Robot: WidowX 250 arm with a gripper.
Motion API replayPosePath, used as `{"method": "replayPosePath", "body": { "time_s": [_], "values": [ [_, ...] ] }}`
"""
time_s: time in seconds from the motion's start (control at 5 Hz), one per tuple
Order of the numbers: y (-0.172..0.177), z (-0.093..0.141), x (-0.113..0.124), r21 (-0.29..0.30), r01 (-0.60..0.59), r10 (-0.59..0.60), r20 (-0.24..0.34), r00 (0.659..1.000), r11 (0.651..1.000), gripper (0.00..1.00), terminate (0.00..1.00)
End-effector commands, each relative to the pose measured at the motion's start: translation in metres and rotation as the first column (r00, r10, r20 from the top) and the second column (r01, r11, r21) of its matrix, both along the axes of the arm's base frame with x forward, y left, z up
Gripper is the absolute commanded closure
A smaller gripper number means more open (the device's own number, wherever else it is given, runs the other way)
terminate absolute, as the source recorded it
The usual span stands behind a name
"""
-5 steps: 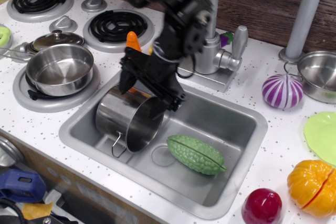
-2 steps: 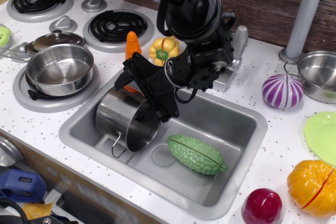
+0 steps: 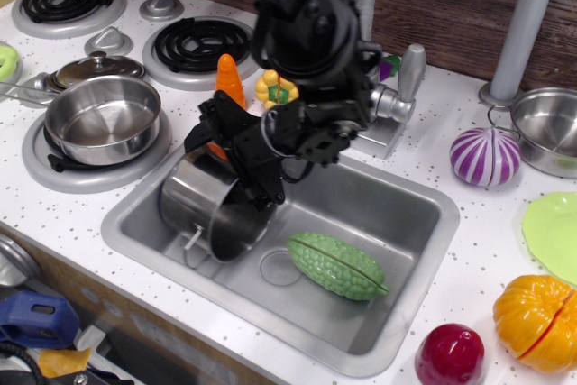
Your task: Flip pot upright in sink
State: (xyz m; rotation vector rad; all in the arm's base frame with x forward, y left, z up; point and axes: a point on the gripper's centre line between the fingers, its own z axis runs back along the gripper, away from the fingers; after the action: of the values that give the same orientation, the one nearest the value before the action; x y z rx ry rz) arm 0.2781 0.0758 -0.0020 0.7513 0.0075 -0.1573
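White speckled countertop (image 3: 63, 200), striped purple ball (image 3: 485, 156), green plate (image 3: 552, 233), orange pumpkin (image 3: 537, 322), red ball (image 3: 450, 355)

I see the gripper (image 3: 236, 155) sitting further left in the frame than a second ago, its black fingers over the rim of the pot (image 3: 206, 209). The pot is tipped a little more, its mouth turned lower right, and its wire handle sits closer in.
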Motion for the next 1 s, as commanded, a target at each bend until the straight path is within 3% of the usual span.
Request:
{"method": "replayPosePath", "body": {
  "time_s": [0.0,0.6,0.8],
  "values": [
    [0.007,0.005,0.005,-0.023,-0.022,0.023,0.048,0.999,0.999,1.00,0.00],
    [0.029,0.010,-0.009,-0.272,-0.018,0.032,0.049,0.998,0.962,1.00,0.00],
    [0.039,0.008,-0.011,-0.325,0.030,-0.014,0.051,0.999,0.945,0.00,0.00]
  ]
}}
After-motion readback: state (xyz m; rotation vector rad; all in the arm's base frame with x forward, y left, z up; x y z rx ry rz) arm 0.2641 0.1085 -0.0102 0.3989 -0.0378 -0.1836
